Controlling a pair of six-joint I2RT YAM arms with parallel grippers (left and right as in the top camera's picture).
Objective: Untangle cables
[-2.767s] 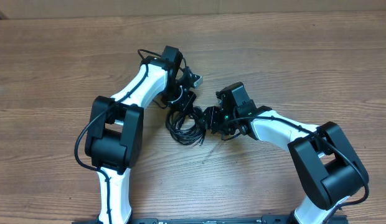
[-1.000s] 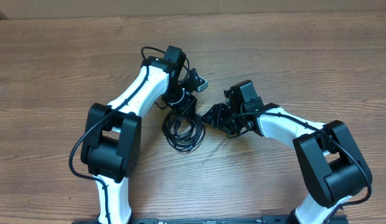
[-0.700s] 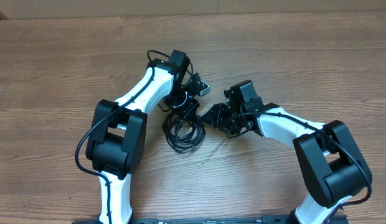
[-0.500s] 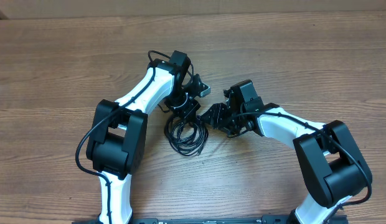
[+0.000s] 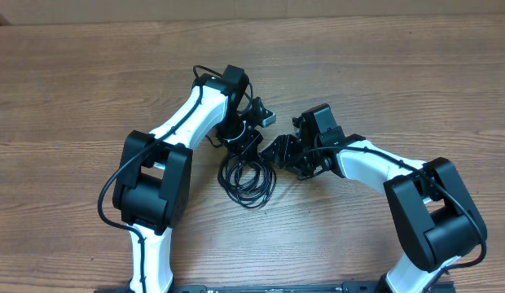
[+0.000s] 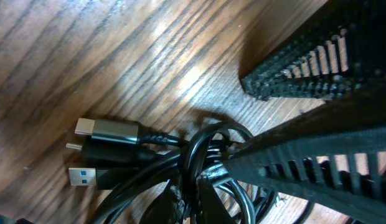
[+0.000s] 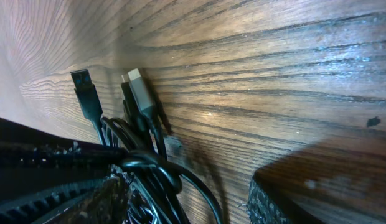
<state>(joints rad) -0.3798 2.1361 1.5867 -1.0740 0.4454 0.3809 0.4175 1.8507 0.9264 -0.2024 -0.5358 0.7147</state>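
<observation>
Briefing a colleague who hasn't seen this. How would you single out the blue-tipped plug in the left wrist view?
At the middle of the wooden table lies a bundle of black cables. In the left wrist view three plugs stick out side by side, and the blue-tipped plug is lowest, under the grey-shelled plug and the thin black plug. Only it shows blue.

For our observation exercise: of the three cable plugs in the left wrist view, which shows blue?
The lowest, a flat black plug with a blue tip. The grey metal-cased plug and slim black plug above it show none.
</observation>
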